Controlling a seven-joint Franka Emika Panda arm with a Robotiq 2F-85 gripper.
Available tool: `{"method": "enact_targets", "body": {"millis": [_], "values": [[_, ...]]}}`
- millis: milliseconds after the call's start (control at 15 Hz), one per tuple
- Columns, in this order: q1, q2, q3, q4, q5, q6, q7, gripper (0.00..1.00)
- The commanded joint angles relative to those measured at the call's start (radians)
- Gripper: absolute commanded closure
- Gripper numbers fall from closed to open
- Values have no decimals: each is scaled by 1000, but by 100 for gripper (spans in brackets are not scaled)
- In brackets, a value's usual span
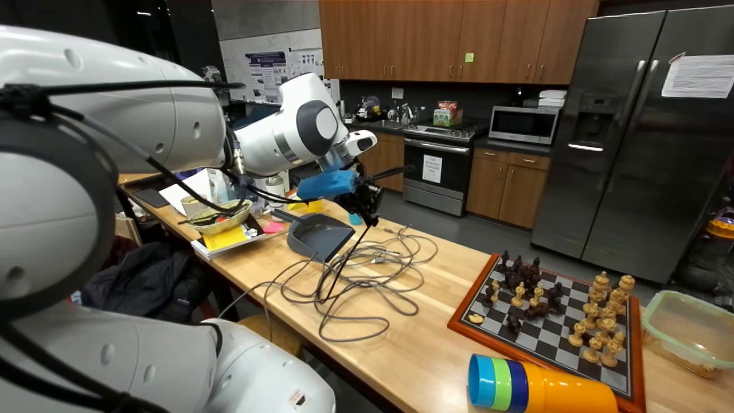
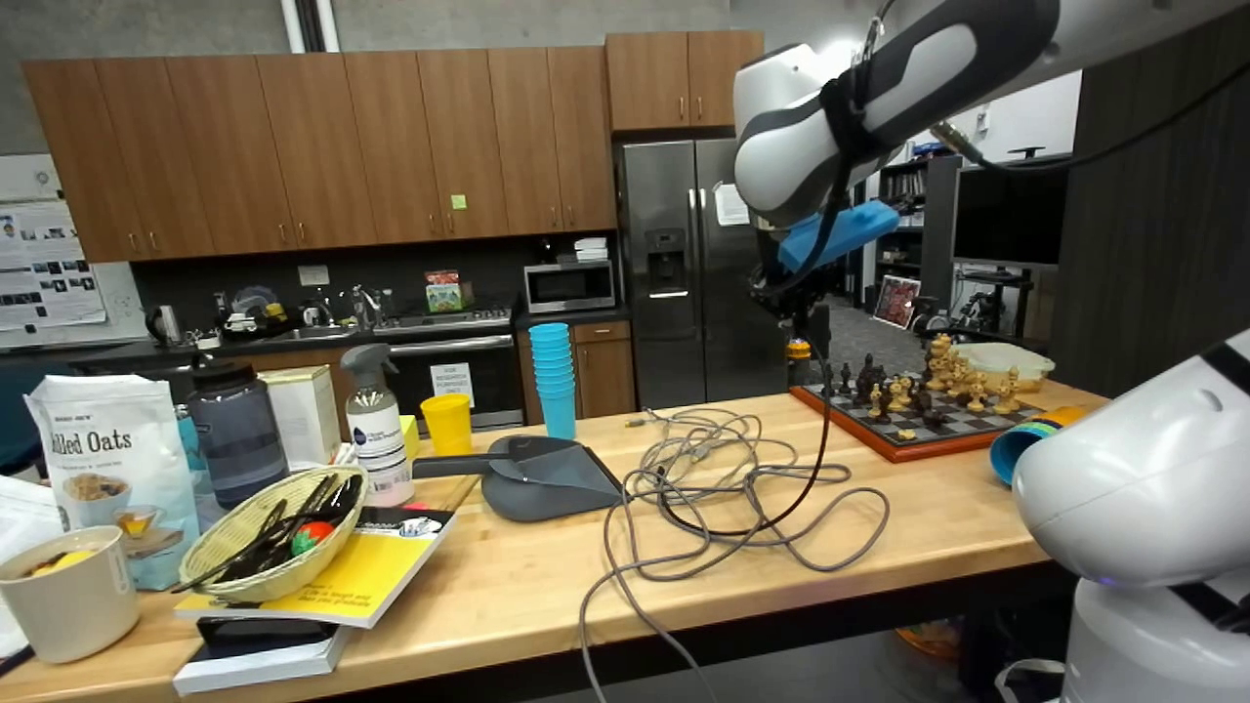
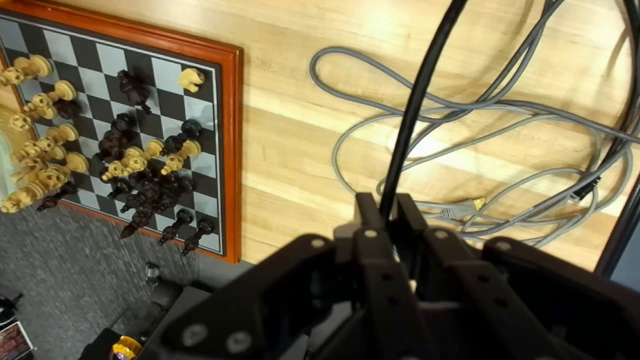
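My gripper [image 3: 386, 204] is shut on a thin black cable [image 3: 417, 95], which passes between the fingertips. In both exterior views the gripper [image 1: 371, 219] hangs above the wooden table, pointing down. From it the black cable [image 2: 828, 420] drops to the tabletop and curves in among loose coils of grey cable [image 2: 887, 508]. In the wrist view the grey cable [image 3: 335, 49] spreads out below and beyond the fingers, with a grey plug [image 3: 457, 209] near the right fingertip. The end of the cable within the jaws is hidden.
A chessboard [image 3: 232, 150] with standing and fallen pieces lies beside the cables. Stacked coloured cups [image 1: 502, 384] lie by its near edge. A grey dustpan [image 2: 552, 483] sits beside the coils, near upright blue cups [image 2: 554, 381], a yellow cup [image 2: 447, 425] and a spray bottle [image 2: 379, 434].
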Motion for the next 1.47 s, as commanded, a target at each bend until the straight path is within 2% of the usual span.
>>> {"method": "enact_targets", "body": {"millis": [0, 533, 933, 1000, 1067, 1200, 1400], "values": [[3, 20, -42, 6, -37, 11, -26, 97], [-60, 51, -102, 39, -140, 74, -25, 97], [-99, 96, -107, 130, -191, 106, -13, 97], [-99, 108, -109, 149, -188, 112, -10, 63], [-98, 115, -109, 165, -186, 105, -13, 61], [-95, 132, -111, 185, -184, 115, -14, 52], [-90, 141, -119, 186, -180, 136, -18, 31]]}}
